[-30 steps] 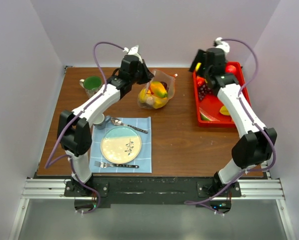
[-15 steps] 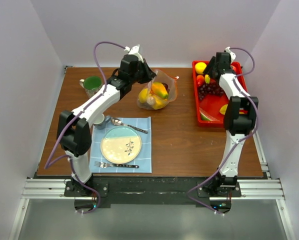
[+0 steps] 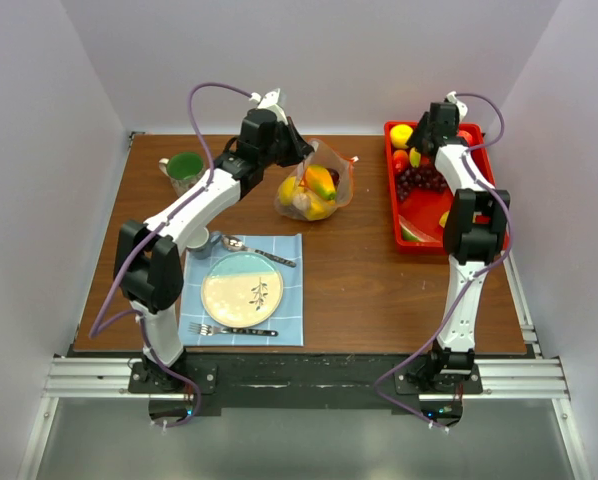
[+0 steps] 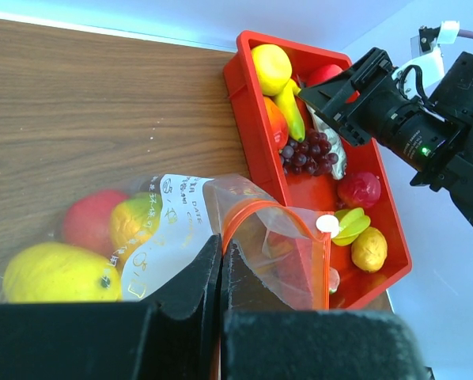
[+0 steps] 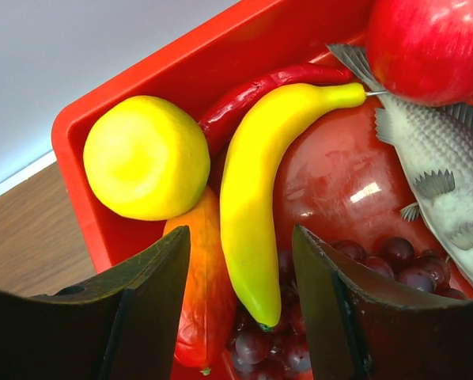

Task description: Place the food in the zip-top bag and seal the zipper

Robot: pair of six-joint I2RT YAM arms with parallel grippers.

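The clear zip-top bag (image 3: pixel 317 185) lies at the table's back centre with yellow, orange and red food (image 3: pixel 315 190) inside. My left gripper (image 4: pixel 220 255) is shut on the bag's mouth edge by its orange-red zipper (image 4: pixel 274 207) and holds it up. My right gripper (image 5: pixel 240 265) is open over the far left corner of the red tray (image 3: pixel 476 215), its fingers on either side of a yellow banana (image 5: pixel 256 190). Next to the banana lie a lemon (image 5: pixel 145 156), an orange piece (image 5: pixel 201 293), purple grapes (image 5: pixel 296 324), a red chilli (image 5: pixel 260 91), a red apple (image 5: pixel 430 43) and a toy fish (image 5: pixel 442 182).
A green mug (image 3: pixel 183 170) stands at the back left. A plate (image 3: pixel 242 289) sits on a blue cloth (image 3: pixel 288 322) with a spoon (image 3: pixel 255 250) and fork (image 3: pixel 229 330) near the front left. The tray also holds a small red fruit (image 4: pixel 358 190) and a yellow piece (image 4: pixel 368 248).
My right arm has swung from above the tray to low over its far left corner, near the banana. My left gripper has kept its hold on the bag mouth.
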